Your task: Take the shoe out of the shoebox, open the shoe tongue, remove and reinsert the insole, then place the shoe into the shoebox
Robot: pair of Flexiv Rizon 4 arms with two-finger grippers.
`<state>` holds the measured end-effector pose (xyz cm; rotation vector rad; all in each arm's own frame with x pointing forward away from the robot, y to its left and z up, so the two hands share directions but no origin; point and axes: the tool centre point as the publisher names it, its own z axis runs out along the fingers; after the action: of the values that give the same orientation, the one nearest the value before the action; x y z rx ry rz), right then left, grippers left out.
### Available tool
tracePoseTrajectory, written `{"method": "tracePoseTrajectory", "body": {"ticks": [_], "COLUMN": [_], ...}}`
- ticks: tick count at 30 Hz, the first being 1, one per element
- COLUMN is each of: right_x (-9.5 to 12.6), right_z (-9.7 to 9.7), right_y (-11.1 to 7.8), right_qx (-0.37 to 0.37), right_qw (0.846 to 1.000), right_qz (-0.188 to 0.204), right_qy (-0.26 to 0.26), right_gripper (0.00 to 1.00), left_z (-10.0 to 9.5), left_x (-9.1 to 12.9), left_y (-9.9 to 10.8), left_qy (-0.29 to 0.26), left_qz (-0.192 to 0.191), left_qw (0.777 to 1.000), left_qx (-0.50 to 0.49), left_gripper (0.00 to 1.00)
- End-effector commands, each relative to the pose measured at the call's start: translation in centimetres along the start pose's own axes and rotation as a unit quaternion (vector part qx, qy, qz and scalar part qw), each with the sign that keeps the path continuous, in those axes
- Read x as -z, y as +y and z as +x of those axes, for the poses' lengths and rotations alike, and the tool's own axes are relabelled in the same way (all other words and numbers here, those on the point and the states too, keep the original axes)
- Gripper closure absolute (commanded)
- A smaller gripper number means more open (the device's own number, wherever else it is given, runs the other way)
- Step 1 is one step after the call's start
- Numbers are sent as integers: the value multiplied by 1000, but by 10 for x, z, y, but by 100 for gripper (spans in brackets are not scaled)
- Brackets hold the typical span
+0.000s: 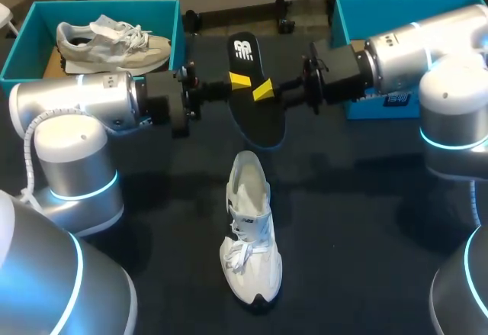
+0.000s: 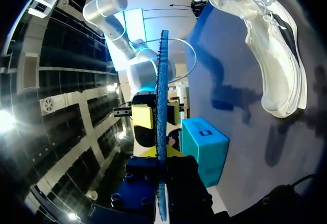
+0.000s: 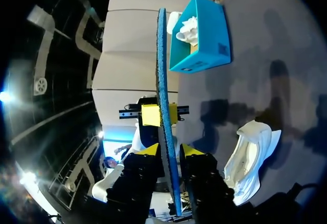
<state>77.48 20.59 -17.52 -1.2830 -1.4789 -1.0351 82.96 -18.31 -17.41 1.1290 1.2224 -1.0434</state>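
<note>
The insole (image 1: 255, 117), black on top with a white logo and a blue edge, hangs in the air above the table's middle. My left gripper (image 1: 240, 82) is shut on one side of it and my right gripper (image 1: 264, 91) is shut on the opposite side. In the left wrist view the insole (image 2: 162, 106) stands edge-on between my own fingers (image 2: 162, 155), with the right gripper (image 2: 156, 116) just ahead. The right wrist view shows the same insole (image 3: 162, 71) between its yellow tips (image 3: 168, 151). The white shoe (image 1: 250, 232) lies on the table below, its opening toward the insole.
A teal shoebox (image 1: 23, 45) at the back left holds a second pale shoe (image 1: 114, 43). Another teal box (image 1: 343, 22) stands at the back right, partly behind my right arm. The dark tabletop (image 1: 343, 220) is bare around the white shoe.
</note>
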Motion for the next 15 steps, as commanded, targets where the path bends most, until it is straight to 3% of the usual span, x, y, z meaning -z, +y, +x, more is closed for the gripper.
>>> {"method": "tracePoseTrajectory", "body": {"ticks": [1,7,8,9,10,15], "right_x": [-2,-3,-2,-2,-2,3], "right_z": [-1,-1,-1,-1,-1,-4], "right_y": [2,1,1,1,1,1], "right_qx": [0,12,13,13,15,27], "right_qw": [1000,1000,1000,1000,1000,999], "right_qz": [2,-8,-10,-11,-12,-23], "right_qy": [0,4,5,5,5,9], "right_gripper": [100,100,100,100,100,100], "left_z": [1,2,2,2,1,-1], "left_x": [-2,-4,-4,-3,-2,11], "left_y": [-3,-3,-3,-3,-3,-3], "left_qy": [-1,4,5,7,10,42], "left_qz": [-4,-4,-4,-5,-5,-5], "left_qw": [1000,1000,1000,1000,1000,999], "left_qx": [-2,6,9,12,14,32], "left_gripper": [100,100,80,44,0,0]}}
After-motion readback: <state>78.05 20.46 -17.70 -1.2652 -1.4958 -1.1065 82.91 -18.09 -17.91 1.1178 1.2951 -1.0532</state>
